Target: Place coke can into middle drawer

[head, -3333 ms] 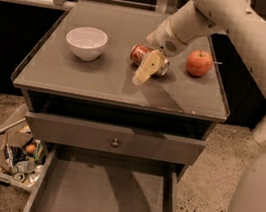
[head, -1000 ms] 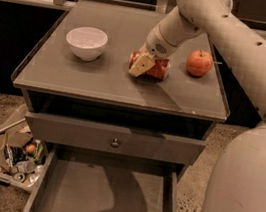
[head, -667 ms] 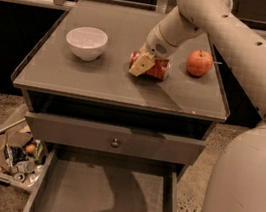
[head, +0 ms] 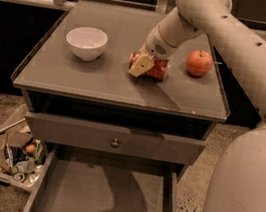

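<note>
The coke can (head: pixel 156 68) lies on its side on the cabinet top (head: pixel 102 80), between a white bowl and an apple. My gripper (head: pixel 143 64) is down at the can's left end, shut on the can, with a cream fingertip (head: pixel 140 67) pressed against its near side. The can still rests on the surface. The middle drawer (head: pixel 108 195) is pulled open below the cabinet, in front of the top; its grey floor is bare with the arm's shadow across it.
A white bowl (head: pixel 86 42) stands left of the can and a red-orange apple (head: pixel 199 63) right of it. A closed drawer front with a round knob (head: pixel 114 142) sits above the open drawer. A clear bin of clutter (head: pixel 10 156) lies on the floor at left.
Since the earliest frame the gripper has come down from above the table onto the can, and the can sits slightly nearer and to the right. Over the last second nothing has visibly moved.
</note>
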Controlling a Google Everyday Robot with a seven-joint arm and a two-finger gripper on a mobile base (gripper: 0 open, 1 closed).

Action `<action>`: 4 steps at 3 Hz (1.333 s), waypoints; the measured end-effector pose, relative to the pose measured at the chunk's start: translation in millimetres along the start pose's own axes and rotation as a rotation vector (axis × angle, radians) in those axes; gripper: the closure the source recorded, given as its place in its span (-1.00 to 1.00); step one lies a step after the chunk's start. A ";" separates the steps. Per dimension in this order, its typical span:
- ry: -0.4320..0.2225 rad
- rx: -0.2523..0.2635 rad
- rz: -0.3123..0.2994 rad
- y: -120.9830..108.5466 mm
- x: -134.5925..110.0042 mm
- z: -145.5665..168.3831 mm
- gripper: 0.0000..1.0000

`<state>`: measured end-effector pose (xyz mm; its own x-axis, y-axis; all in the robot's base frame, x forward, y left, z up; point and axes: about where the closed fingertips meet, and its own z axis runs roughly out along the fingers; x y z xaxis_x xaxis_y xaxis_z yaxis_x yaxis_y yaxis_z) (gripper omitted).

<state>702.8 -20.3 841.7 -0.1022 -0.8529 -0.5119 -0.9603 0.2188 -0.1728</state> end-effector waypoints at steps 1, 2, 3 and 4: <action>-0.009 0.012 0.008 15.7 0.2 -9.6 1.00; -0.053 0.061 0.002 46.4 -2.4 -44.3 1.00; -0.105 0.120 -0.013 85.0 -1.6 -86.3 1.00; -0.157 0.174 -0.025 128.7 11.3 -120.9 1.00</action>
<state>546.7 -59.0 915.4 -0.0240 -0.7779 -0.6279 -0.9015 0.2884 -0.3228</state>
